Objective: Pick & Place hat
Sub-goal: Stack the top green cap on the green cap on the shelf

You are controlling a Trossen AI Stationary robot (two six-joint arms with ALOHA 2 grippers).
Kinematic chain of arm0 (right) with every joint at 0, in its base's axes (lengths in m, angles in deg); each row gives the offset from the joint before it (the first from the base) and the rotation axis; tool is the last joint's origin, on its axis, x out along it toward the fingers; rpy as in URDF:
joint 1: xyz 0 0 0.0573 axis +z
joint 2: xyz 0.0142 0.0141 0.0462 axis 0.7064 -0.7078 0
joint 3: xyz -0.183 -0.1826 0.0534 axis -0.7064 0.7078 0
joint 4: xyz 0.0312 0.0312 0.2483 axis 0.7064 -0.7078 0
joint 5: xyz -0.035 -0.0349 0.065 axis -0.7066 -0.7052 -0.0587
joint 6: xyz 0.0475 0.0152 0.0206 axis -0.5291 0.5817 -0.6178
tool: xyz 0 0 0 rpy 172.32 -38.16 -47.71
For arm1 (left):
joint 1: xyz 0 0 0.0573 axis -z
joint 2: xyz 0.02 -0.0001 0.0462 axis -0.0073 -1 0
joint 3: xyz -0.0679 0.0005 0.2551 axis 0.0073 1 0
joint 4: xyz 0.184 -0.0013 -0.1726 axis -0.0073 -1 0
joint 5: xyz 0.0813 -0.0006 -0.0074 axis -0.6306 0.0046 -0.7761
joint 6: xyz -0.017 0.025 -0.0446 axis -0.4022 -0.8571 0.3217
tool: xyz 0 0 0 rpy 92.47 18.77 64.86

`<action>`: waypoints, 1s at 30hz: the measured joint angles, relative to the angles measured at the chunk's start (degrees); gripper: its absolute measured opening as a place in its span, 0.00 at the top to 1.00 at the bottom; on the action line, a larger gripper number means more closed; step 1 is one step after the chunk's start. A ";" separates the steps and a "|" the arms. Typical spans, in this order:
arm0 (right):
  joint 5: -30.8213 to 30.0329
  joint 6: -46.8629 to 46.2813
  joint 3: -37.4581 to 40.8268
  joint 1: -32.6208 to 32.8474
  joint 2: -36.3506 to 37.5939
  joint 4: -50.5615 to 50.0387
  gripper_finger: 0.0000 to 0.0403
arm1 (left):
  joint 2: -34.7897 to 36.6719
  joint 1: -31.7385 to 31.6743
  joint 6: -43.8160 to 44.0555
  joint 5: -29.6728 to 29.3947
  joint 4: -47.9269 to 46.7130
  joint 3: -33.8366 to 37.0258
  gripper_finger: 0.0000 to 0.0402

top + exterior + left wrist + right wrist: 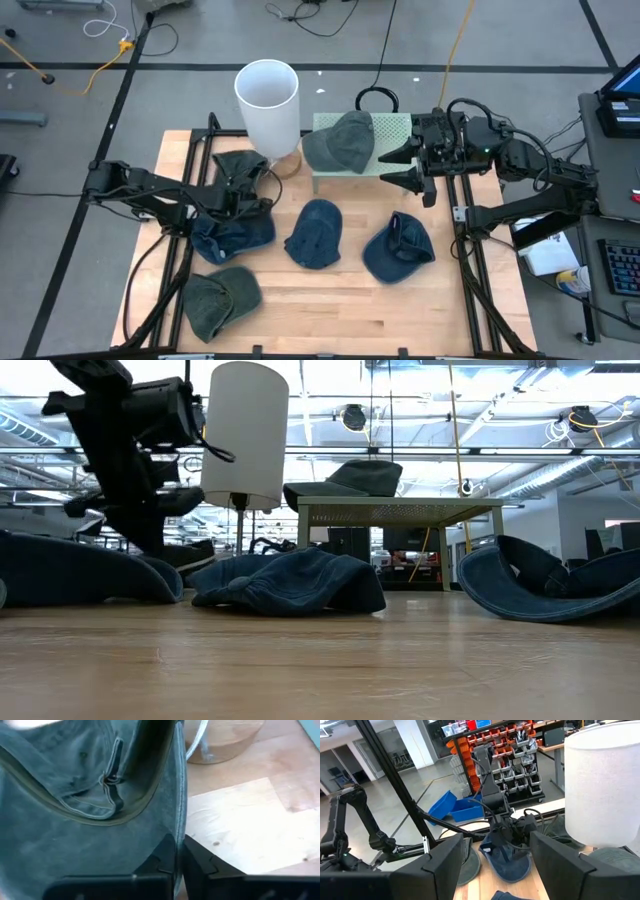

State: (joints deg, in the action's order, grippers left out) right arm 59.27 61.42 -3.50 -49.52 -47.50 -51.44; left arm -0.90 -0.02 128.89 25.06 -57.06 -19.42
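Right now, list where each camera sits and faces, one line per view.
High: overhead, straight down; both arms, white lamp, hats.
Low: table-top height, level across; one arm, lamp, small table.
Left wrist: on left arm; left gripper shut on green-grey hat.
Right wrist: on right arm; right gripper open, facing lamp.
Shared: high and low both show the lamp.

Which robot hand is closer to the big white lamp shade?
Left. The left gripper, clamped on a green hat, sits just below the lamp shade; the right gripper hangs farther away.

Both arms are matte black, jointed, with black cables along the links and flat, angular black fingers [555,865].
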 joint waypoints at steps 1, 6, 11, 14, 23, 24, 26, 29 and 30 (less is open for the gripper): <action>0.00 0.07 0.00 0.00 0.00 0.00 0.44 | 0.07 0.00 -0.49 0.00 -1.04 -0.80 0.98; 0.00 1.33 0.00 -0.01 0.00 0.00 0.44 | 0.84 0.06 -1.41 -0.08 -6.35 -4.26 0.98; 0.00 1.97 0.00 -0.02 0.00 0.00 0.44 | 1.07 1.23 -0.53 0.26 -14.08 -8.57 0.98; 0.00 2.33 0.00 -0.02 0.00 0.00 0.44 | 1.16 2.23 -0.29 0.31 -20.93 -12.61 0.98; 0.02 2.35 0.00 -0.02 0.00 0.00 0.44 | 1.18 6.42 -1.77 1.36 -41.58 -26.15 0.98; 0.02 2.33 0.00 -0.02 0.00 0.00 0.44 | 1.18 6.79 -2.63 2.13 -43.02 -27.57 0.98; 0.04 2.35 0.00 -0.02 0.00 0.00 0.44 | 1.16 7.62 -4.80 3.78 -45.09 -30.52 0.98; 0.04 2.35 0.00 -0.02 0.00 0.00 0.44 | 1.18 8.82 -9.59 6.46 -46.01 -34.71 0.98; 0.04 2.35 0.00 -0.02 0.00 0.00 0.44 | 1.18 9.17 -11.45 7.47 -45.98 -36.05 0.98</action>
State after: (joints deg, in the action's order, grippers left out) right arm 59.32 63.77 -3.50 -49.54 -47.50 -51.44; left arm 0.29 9.15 117.45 32.54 -103.04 -55.47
